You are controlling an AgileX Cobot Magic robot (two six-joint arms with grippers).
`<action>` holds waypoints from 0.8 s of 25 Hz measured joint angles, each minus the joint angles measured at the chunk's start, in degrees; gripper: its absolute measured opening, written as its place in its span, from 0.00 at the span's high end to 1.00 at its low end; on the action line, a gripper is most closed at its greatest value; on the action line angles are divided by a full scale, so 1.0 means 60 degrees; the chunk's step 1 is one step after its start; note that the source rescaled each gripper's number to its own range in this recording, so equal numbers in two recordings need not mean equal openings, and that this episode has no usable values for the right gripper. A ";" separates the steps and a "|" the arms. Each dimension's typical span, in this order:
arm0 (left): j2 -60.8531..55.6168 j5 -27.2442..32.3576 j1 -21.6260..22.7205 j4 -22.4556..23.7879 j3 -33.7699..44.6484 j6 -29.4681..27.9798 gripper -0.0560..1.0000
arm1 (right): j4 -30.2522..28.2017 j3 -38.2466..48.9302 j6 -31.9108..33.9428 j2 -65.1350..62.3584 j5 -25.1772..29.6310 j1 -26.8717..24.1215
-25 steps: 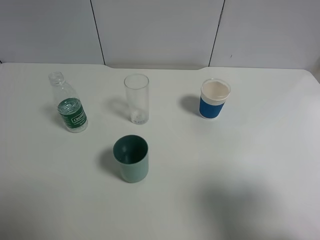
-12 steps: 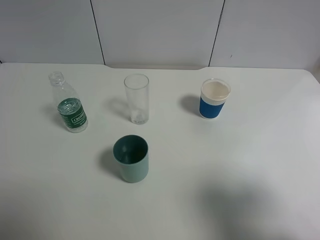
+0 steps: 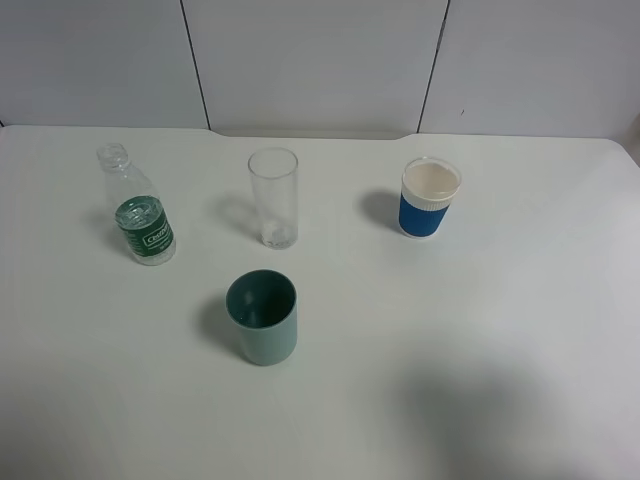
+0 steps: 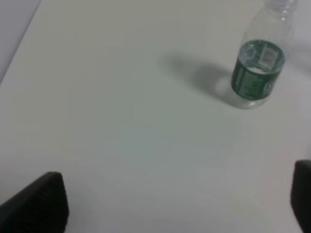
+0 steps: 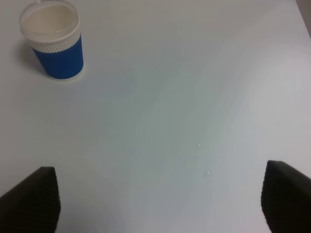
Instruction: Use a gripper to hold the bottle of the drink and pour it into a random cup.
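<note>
White tabletop (image 3: 480, 330) fills the high camera's view, backed by pale wall panels (image 3: 315, 60) split by dark seams. On it, far to the left, stands the bottle (image 3: 138, 206), upright, clear plastic with a dark green label and no cap on its ribbed neck. To its right, near the back middle, a tall clear glass (image 3: 274, 197) stands apart from it. Further right sits a blue-and-white paper cup (image 3: 429, 197), its pale inside showing. Nearer the front, between bottle and glass but well forward of both, is the teal-green cup (image 3: 262, 317), upright and open-mouthed. None of these four touch. Neither of my arms shows from up here.

From my left wrist, the bottle (image 4: 258, 65) stands on the table well ahead of my left gripper (image 4: 180, 206), throwing a soft shadow beside it. My two dark fingertips (image 4: 41, 204) sit at the edges of the picture, spread wide with only bare table between them; that one is released and holds nothing.

From my right wrist, the paper cup (image 5: 54, 41) stands well ahead, off toward one fingertip's side. My right gripper (image 5: 160, 199) also has its dark fingertips (image 5: 284, 194) spread far apart over bare table, grasping nothing. A few tiny specks (image 5: 204, 158) mark the surface between them.
</note>
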 joint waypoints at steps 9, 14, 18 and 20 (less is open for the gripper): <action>0.0000 0.0000 0.0000 0.0000 0.0000 0.0000 0.10 | 0.0000 0.0000 0.0000 0.0000 0.0000 0.0000; 0.0000 0.0000 0.0000 0.0000 0.0000 0.0000 0.10 | 0.0000 0.0000 0.0000 0.0000 0.0000 0.0000; 0.0000 0.0000 0.0000 0.0000 0.0000 0.0000 0.10 | 0.0000 0.0000 0.0000 0.0000 0.0000 0.0000; 0.0000 0.0000 0.0000 0.0000 0.0000 0.0000 0.10 | 0.0000 0.0000 0.0000 0.0000 0.0000 0.0000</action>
